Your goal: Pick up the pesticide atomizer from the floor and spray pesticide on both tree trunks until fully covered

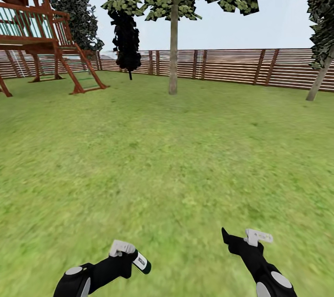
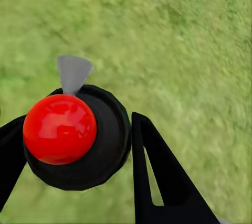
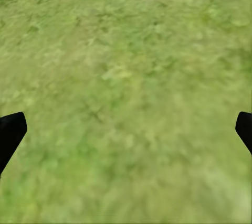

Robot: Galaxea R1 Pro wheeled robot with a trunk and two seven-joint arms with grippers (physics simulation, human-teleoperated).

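Note:
My left gripper [image 1: 133,260] is shut on the pesticide atomizer [image 1: 142,262], a small dark bottle with a pale stripe, held low over the grass. In the left wrist view the atomizer [image 2: 105,140] shows end-on as a black round body with a red knob and a grey nozzle, clamped between the dark fingers [image 2: 157,182]. My right gripper [image 1: 241,237] hangs open over bare grass, its fingertips [image 3: 10,135] far apart. A tree [image 1: 173,55] with a straight grey-brown trunk stands far ahead at centre. Another tree trunk [image 1: 319,81] leans at the right edge.
Open green lawn [image 1: 167,158] stretches between me and the trees. A wooden slat fence [image 1: 232,67] closes the back. A wooden playhouse with ladder [image 1: 51,46] stands at the far left, and a dark narrow bush [image 1: 126,41] rises beside the centre tree.

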